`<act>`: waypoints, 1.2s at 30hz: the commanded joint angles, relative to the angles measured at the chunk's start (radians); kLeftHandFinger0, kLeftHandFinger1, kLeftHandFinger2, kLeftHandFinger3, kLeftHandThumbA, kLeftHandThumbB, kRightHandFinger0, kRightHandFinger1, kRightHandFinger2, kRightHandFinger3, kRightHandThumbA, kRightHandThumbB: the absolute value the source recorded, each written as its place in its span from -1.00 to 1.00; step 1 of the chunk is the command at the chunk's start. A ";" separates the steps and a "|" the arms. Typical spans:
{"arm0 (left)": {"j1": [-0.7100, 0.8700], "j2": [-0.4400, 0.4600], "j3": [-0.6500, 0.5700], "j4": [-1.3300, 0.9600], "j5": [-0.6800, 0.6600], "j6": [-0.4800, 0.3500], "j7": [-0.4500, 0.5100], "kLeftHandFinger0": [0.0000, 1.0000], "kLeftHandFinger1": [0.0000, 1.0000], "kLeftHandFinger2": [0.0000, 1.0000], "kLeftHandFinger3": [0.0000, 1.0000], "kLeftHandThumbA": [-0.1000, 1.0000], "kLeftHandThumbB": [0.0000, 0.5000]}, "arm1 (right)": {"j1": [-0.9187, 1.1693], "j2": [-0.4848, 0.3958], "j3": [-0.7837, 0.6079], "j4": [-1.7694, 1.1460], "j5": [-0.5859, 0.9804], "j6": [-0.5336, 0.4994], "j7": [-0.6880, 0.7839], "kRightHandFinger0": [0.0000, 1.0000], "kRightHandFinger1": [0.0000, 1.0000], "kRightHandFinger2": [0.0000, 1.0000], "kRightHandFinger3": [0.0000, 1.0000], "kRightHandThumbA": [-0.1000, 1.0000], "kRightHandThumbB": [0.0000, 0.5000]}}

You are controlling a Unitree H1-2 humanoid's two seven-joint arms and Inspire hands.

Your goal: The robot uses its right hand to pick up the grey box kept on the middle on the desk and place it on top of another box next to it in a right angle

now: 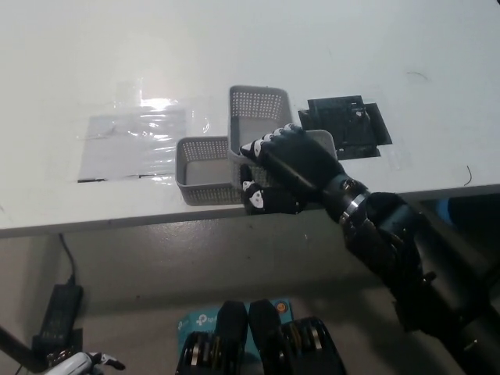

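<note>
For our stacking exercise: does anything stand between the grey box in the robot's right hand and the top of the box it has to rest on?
Nothing visible does. The right hand holds the grey box crosswise over the lower box, apparently already on its rim.

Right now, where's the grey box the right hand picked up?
Head view, centre: the grey box lies crosswise over the middle of the other box near the desk's front edge, with the black right hand on its near end.
</note>
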 commanded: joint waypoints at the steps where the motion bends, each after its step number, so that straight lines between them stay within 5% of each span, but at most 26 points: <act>1: -0.013 0.028 0.014 -0.007 0.002 -0.017 -0.008 -0.13 -0.14 0.18 0.47 -0.24 0.38 | -0.039 0.012 0.011 0.035 -0.023 -0.086 -0.074 -1.00 -1.00 -0.42 -0.84 -1.00 -0.05; 3: -0.012 0.028 0.014 -0.008 0.003 -0.021 -0.007 -0.15 -0.15 0.17 0.47 -0.25 0.35 | -0.042 0.010 0.023 0.051 -0.050 -0.092 -0.093 -1.00 -0.99 -0.34 -0.76 -1.00 0.05; 9: -0.023 0.028 0.011 -0.007 0.005 -0.019 -0.013 -0.11 -0.13 0.23 0.50 -0.29 0.32 | -0.044 -0.001 0.035 0.076 -0.082 -0.104 -0.130 -1.00 -0.94 -0.03 -0.52 -1.00 -0.10; 10: -0.022 0.028 0.011 -0.007 0.006 -0.021 -0.012 -0.07 -0.09 0.25 0.52 -0.29 0.31 | -0.045 -0.005 0.038 0.086 -0.093 -0.123 -0.157 -1.00 -0.93 0.02 -0.49 -1.00 0.05; 14: -0.026 0.025 0.015 -0.015 -0.002 0.006 -0.022 -0.14 -0.14 0.22 0.49 -0.27 0.37 | -0.053 -0.030 0.053 0.073 -0.120 -0.081 -0.088 -1.00 -0.53 0.54 0.20 -1.00 -0.18; 16: -0.026 0.026 0.016 -0.013 -0.002 0.001 -0.023 -0.14 -0.15 0.22 0.50 -0.25 0.35 | -0.052 -0.035 0.055 0.056 -0.134 -0.052 -0.059 -1.00 -0.55 0.38 0.33 -1.00 -0.43; 17: -0.023 0.025 0.017 -0.011 -0.004 -0.002 -0.021 -0.08 -0.09 0.27 0.51 -0.25 0.37 | -0.048 -0.036 0.054 0.045 -0.139 -0.039 -0.047 -1.00 -0.78 0.08 0.13 -1.00 -0.76; 19: -0.022 0.022 0.018 -0.013 -0.004 0.003 -0.020 -0.06 -0.07 0.29 0.53 -0.25 0.37 | -0.047 -0.038 0.055 0.029 -0.153 -0.023 -0.028 -1.00 -0.99 -0.15 -0.07 -1.00 -1.00; 22: -0.019 0.021 0.018 -0.019 0.004 0.002 -0.014 -0.15 -0.16 0.20 0.48 -0.27 0.36 | -0.044 -0.041 0.054 -0.001 -0.153 -0.009 0.008 -1.00 -0.94 -0.25 0.48 -0.98 -0.87; 24: -0.017 0.020 0.020 -0.021 0.003 0.002 -0.013 -0.19 -0.18 0.16 0.45 -0.28 0.35 | -0.042 -0.038 0.050 0.000 -0.145 -0.012 0.007 -1.00 -0.93 -0.38 0.59 -0.84 -0.81; 26: -0.019 0.023 0.017 -0.011 0.005 -0.015 -0.012 -0.13 -0.12 0.21 0.46 -0.26 0.35 | -0.040 -0.036 0.050 -0.007 -0.146 -0.009 0.009 -0.65 -0.31 -0.02 0.93 -0.40 -0.57; 27: -0.020 0.021 0.021 0.001 -0.006 -0.032 -0.013 -0.14 -0.14 0.18 0.43 -0.28 0.36 | -0.042 -0.038 0.055 -0.015 -0.162 0.002 0.022 -0.60 -0.24 0.04 1.00 -0.22 -0.56; 28: -0.020 0.021 0.021 0.001 -0.006 -0.033 -0.013 -0.14 -0.14 0.18 0.43 -0.28 0.36 | -0.041 -0.038 0.055 -0.015 -0.163 0.002 0.023 -0.65 -0.26 0.01 1.00 -0.21 -0.56; 30: -0.020 0.022 0.020 -0.002 -0.002 -0.026 -0.013 -0.19 -0.20 0.12 0.40 -0.24 0.38 | -0.044 -0.040 0.066 -0.037 -0.210 0.024 0.029 -0.12 0.32 0.73 1.00 0.01 -0.36; 33: -0.011 0.019 0.014 -0.018 0.004 -0.001 -0.016 -0.16 -0.16 0.16 0.40 -0.23 0.37 | -0.035 -0.044 0.070 -0.070 -0.225 0.033 0.044 0.25 1.00 1.00 1.00 0.16 -0.24; 36: -0.015 0.020 0.012 -0.009 0.004 -0.001 -0.018 -0.18 -0.19 0.15 0.41 -0.22 0.39 | -0.035 -0.043 0.069 -0.082 -0.229 0.031 0.048 0.42 1.00 1.00 1.00 0.23 -0.13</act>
